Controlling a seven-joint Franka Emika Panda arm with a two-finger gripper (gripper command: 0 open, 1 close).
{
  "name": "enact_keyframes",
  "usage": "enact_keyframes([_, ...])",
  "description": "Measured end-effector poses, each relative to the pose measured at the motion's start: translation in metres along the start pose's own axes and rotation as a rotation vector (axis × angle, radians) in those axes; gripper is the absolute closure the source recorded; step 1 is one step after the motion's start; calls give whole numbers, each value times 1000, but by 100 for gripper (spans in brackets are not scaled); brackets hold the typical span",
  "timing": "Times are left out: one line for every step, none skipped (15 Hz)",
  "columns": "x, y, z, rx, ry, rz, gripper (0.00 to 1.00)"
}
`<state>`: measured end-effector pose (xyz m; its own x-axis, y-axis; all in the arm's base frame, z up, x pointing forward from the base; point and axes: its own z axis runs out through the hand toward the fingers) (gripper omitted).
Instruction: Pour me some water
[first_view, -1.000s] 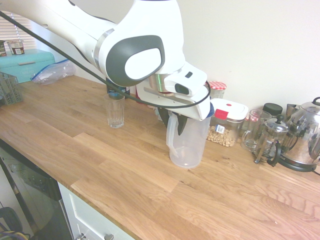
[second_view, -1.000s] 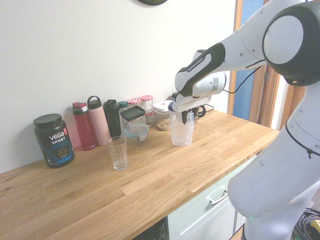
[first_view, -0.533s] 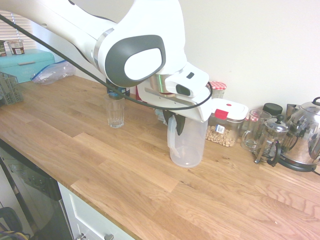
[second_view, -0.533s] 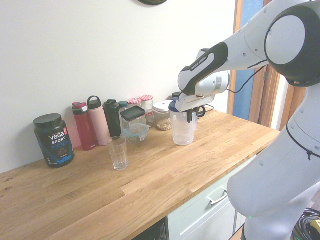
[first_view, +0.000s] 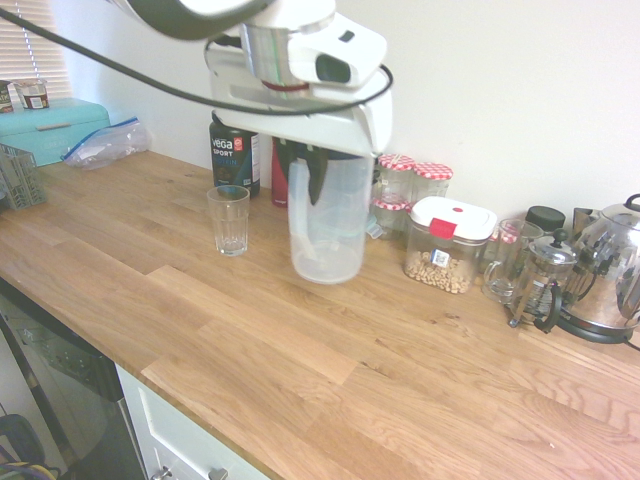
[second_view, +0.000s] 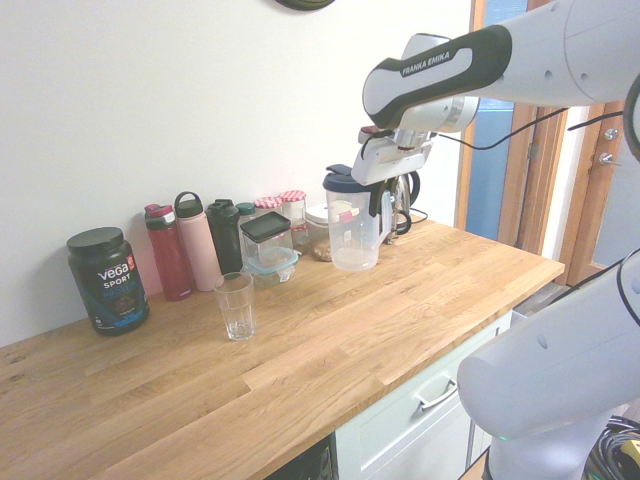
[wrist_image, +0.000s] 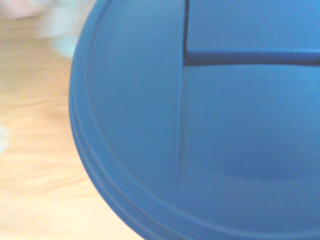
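On a wooden kitchen counter (first_view: 250, 330), a clear jug (first_view: 327, 225) with a blue lid (wrist_image: 210, 130) is being held above the surface by the end effector (second_view: 383, 196), closed on its handle. Water inside is too faint to be seen. The carrying step is being judged underway; next, the jug is to be brought left to the empty glass (first_view: 229, 220) and tilted.

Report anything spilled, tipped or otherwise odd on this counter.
Nothing stands out. The gripper holds the jug upright, clear of the counter. The glass stands upright, and no spill shows on the wood.
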<state>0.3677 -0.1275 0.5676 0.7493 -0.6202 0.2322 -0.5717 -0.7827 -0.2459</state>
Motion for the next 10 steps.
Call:
enact_keyframes([-8, -13, -1, -12, -32, -56, 100])
enact_keyframes([-15, -24, 0, -28, -62, -111, 100])
enact_keyframes([-22, -34, 2, -49, -92, -165, 100])
enact_keyframes([-29, -42, 4, -76, -121, -220, 100])
enact_keyframes([-34, -47, 4, -101, -144, -273, 100])
enact_keyframes([-37, -55, 4, -122, -159, -328, 100])
enact_keyframes([-39, -67, 4, -142, -169, -382, 100])
enact_keyframes([-40, -82, 6, -163, -176, -436, 100])
enact_keyframes([-41, -99, 10, -191, -182, -489, 100])
enact_keyframes([-41, -116, 18, -225, -186, -541, 100])
